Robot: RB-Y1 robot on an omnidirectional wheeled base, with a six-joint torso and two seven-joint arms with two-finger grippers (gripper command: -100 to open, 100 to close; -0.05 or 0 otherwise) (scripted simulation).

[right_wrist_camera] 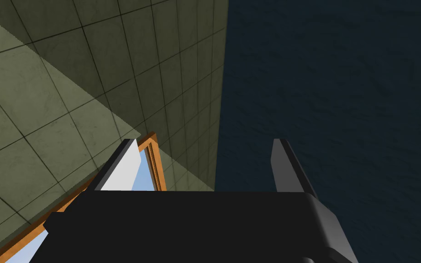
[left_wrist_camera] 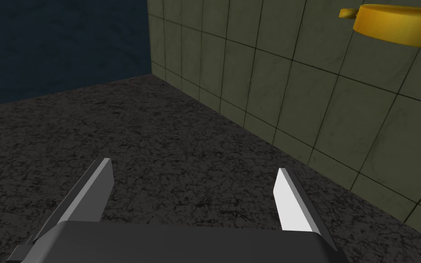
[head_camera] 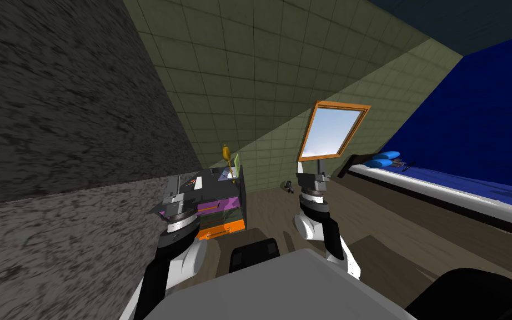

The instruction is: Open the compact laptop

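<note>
Left hand (left_wrist_camera: 194, 165) up close, blades spread wide, holding nothing, aimed at a dark speckled wall (left_wrist_camera: 159, 128). Right hand (right_wrist_camera: 205, 140) likewise open, empty. Two hands, one bench (head_camera: 224, 228) just beyond the left hand; the laptop (head_camera: 192, 182), I reckon, is the one pale slab on top, one yellow object (head_camera: 226, 151) past it. Tip that hand down, hook the lid's front edge, lift gently

My left claw (head_camera: 175, 188) covers the near corner of the bench (head_camera: 216, 179). The items (head_camera: 194, 182) lying on its top are too small for me to name. A yellow thing (left_wrist_camera: 401, 25) runs off the picture's edge. A small dark thing (head_camera: 289, 186) on the floor (head_camera: 271, 214) is too tiny to identify.
</note>
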